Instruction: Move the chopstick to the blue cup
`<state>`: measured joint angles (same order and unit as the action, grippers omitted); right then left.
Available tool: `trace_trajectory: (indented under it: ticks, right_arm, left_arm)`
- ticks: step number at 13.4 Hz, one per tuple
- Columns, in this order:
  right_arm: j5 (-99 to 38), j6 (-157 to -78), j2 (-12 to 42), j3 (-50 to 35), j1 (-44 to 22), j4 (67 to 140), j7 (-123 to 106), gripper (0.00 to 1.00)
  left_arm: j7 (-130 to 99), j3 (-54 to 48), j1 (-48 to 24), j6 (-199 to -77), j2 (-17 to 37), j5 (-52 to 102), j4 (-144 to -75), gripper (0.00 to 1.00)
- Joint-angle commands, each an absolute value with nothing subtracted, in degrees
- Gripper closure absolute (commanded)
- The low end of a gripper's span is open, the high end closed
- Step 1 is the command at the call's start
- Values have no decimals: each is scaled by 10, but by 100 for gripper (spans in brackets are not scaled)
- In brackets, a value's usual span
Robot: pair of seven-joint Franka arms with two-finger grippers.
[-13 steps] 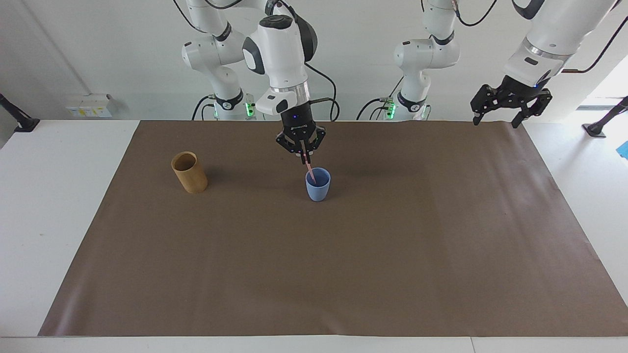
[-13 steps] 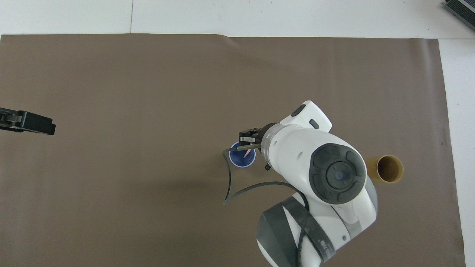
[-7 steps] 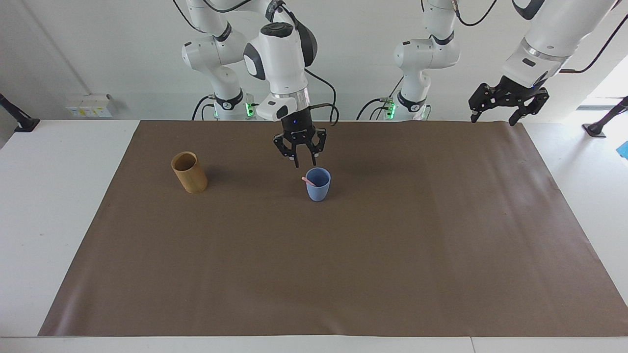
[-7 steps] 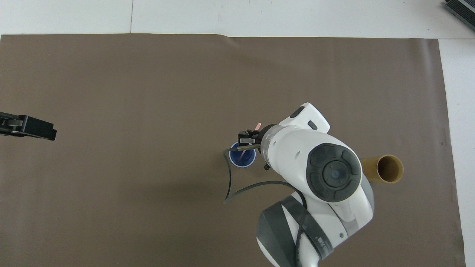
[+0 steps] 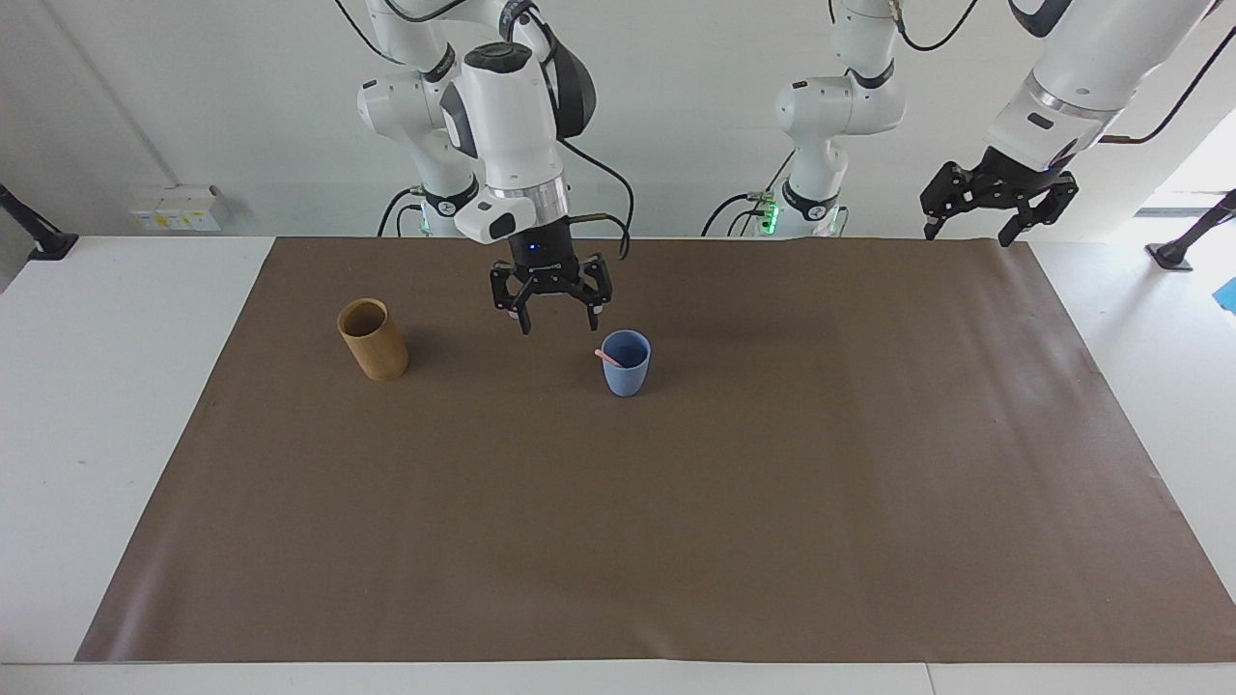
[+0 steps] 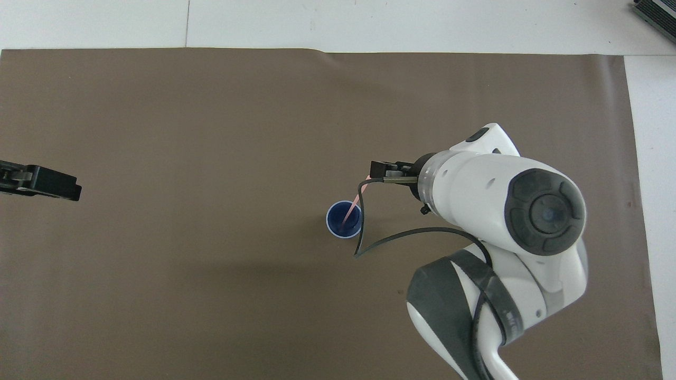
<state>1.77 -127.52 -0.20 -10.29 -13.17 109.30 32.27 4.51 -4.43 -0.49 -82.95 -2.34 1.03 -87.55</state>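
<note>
Chopstick [image 5: 607,356] leans in blue cup [image 5: 626,375]: light, stiff, thin; you pinch upper end. Right gripper [image 5: 551,314] beside cup, jaws apart, empty. Left gripper [image 5: 975,216] waits, jaws apart.

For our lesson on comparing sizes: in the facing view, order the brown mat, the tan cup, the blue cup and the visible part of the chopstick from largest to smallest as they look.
1. Brown mat, by far the largest.
2. Tan cup, taller than the blue one.
3. Blue cup.
4. Chopstick, only a short pink end showing over the blue cup's rim.

Two cups, one blue cup [image 5: 626,362] and one tan cup [image 5: 372,339], plus one chopstick [image 5: 607,356].
</note>
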Motion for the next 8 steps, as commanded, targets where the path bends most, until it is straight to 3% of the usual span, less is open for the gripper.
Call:
trace_trajectory:
  ticks: [1,8]
  right_arm:
    - [28,-1213,-31,-106,-87,1086,324,0]
    - [32,-1114,-36,-105,17,1034,200,0]
  left_arm:
    - [48,-47,5,-826,-37,18,-887,0]
    - [48,-47,5,-825,-37,18,-887,0]
